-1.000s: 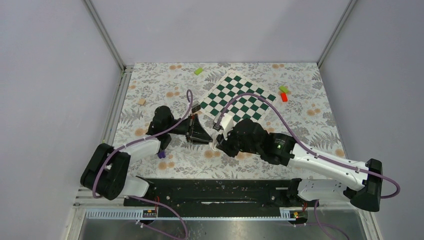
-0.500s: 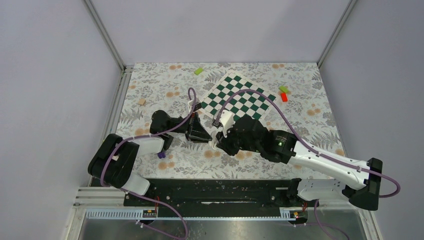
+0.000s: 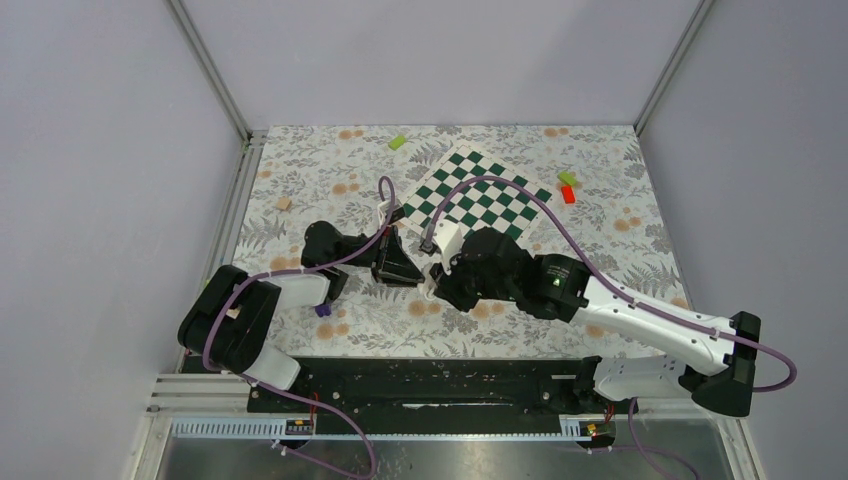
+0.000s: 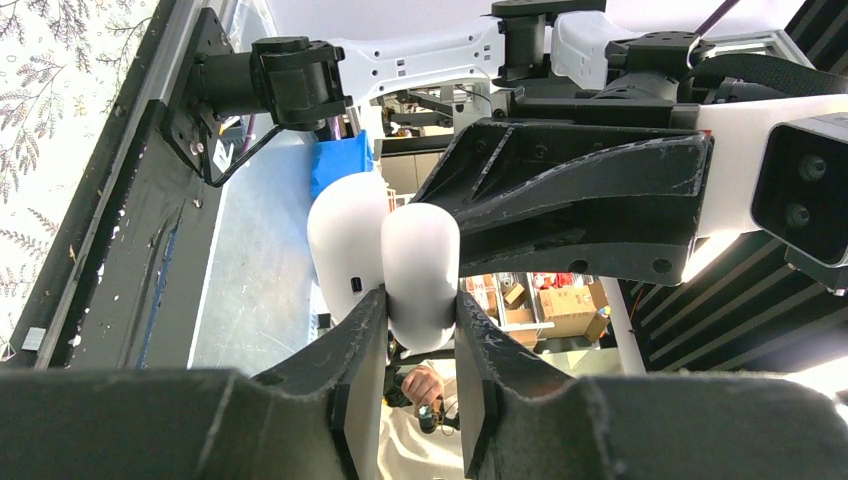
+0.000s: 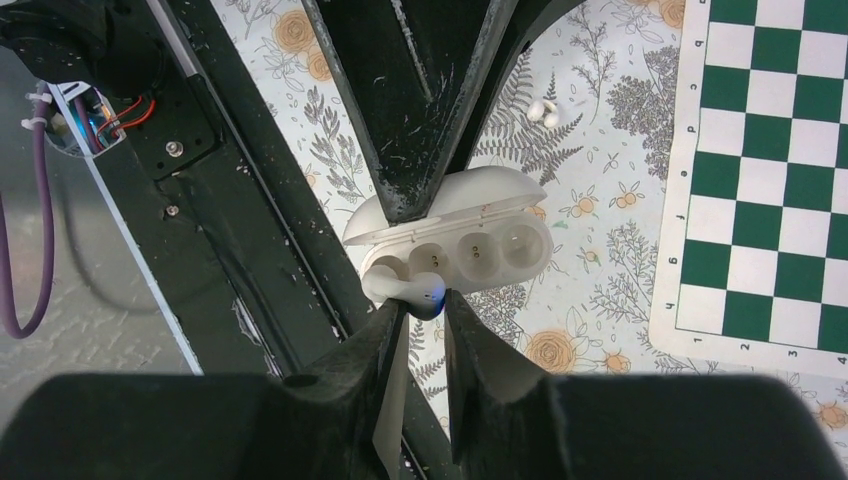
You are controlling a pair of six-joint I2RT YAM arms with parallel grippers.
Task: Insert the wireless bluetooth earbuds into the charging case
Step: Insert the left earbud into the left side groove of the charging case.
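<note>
The right jaws are clamped on a small white earbud (image 5: 412, 293) with a blue dot of light on it, and hold it at the near-left end of the case (image 5: 470, 245), right at the outermost of its four round wells. The left jaws come in from the far side and are closed on the same case, pinching its rounded white body. Its lid (image 5: 490, 190) stands open on the side away from the right wrist camera. Whether the case rests on the cloth or hangs just above it cannot be told. Beyond the case a second earbud (image 5: 545, 110) lies loose on the bench (image 3: 620, 240), well apart from both jaws and too small to show its shape. The case sits just off the near-left edge of a green-and-white chessboard (image 3: 478, 198), which lies at an angle. The bench is covered with a pale cloth printed with grey ferns and orange flowers. A few small blocks are scattered on it: a green one (image 3: 398, 142) near the far edge, a green (image 3: 567, 178) and a red one (image 3: 569, 195) touching each other right of the board, a tan one (image 3: 284, 203) at the left, and a purple bit (image 3: 322, 310) beside the left arm (image 3: 290, 290). A black rail (image 3: 430, 378) along the near edge carries both arm bases. Plain lilac-grey walls (image 3: 440, 60) close in the bench on three sides, with metal posts (image 3: 210, 70) at the far corners.
</note>
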